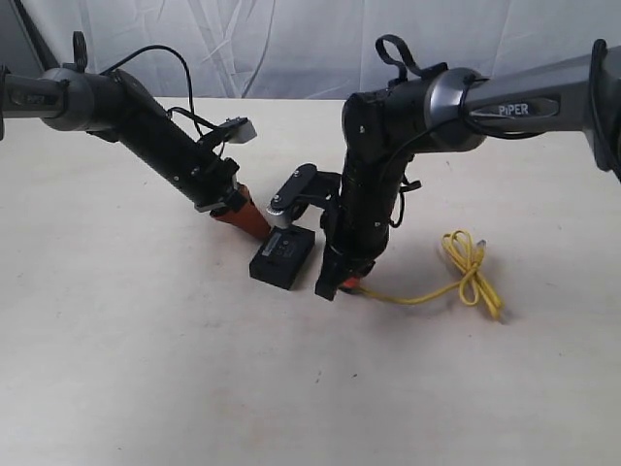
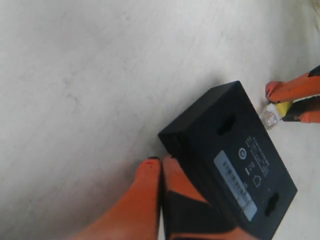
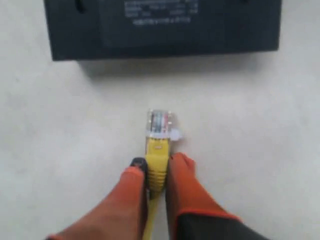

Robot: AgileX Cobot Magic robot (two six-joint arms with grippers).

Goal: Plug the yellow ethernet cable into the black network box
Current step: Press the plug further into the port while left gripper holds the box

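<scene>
The black network box lies flat on the table, its white label strip facing up. My left gripper is shut with nothing between its orange fingers, and its tips rest against one corner of the box. My right gripper is shut on the yellow ethernet cable just behind its clear plug. The plug points at the side of the box, a short gap away. Behind the right gripper, the rest of the cable trails right into a loose loop.
Everything sits on a pale beige table, and a white curtain hangs behind it. Both dark arms lean in over the middle, close to each other.
</scene>
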